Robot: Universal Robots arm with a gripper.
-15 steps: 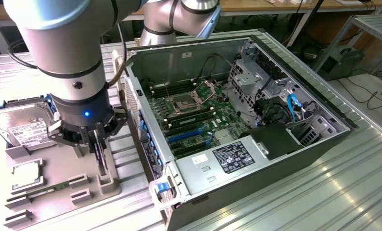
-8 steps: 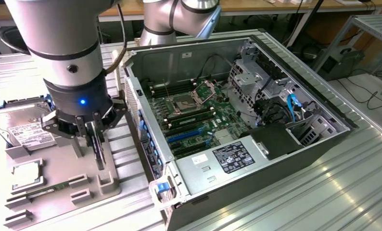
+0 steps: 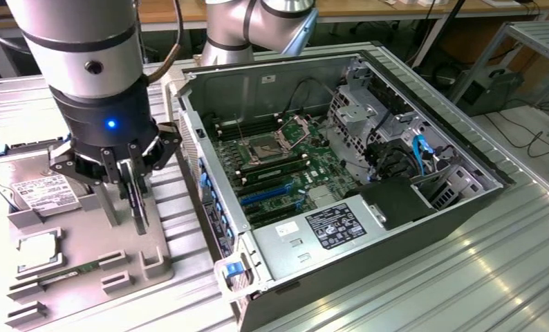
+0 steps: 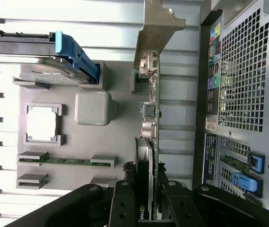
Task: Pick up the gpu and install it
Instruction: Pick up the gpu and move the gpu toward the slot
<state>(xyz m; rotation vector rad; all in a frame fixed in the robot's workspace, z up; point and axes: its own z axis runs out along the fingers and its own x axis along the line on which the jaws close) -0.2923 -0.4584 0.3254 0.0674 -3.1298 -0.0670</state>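
The gpu [image 3: 139, 205] is a thin black card seen edge-on, hanging upright between my gripper's fingers over the grey holder tray [image 3: 86, 259]. My gripper [image 3: 127, 181] is shut on its upper edge. In the wrist view the gpu [image 4: 151, 123] runs away from the gripper [image 4: 148, 205], and its silver bracket [image 4: 157, 28] is at the far end. The card's lower edge is close to the tray; I cannot tell whether it touches. The open computer case [image 3: 459, 207] lies to the exterior view's right, with its motherboard [image 3: 274, 162] and blue expansion slots [image 3: 261, 197] exposed.
On the tray are a silver hard drive [image 3: 33, 187], a square processor [image 3: 36, 250] and a green memory stick [image 3: 67, 272]. The case's perforated rear wall [image 4: 243, 80] stands close beside the card. A ribbed metal table [image 3: 459, 277] carries everything.
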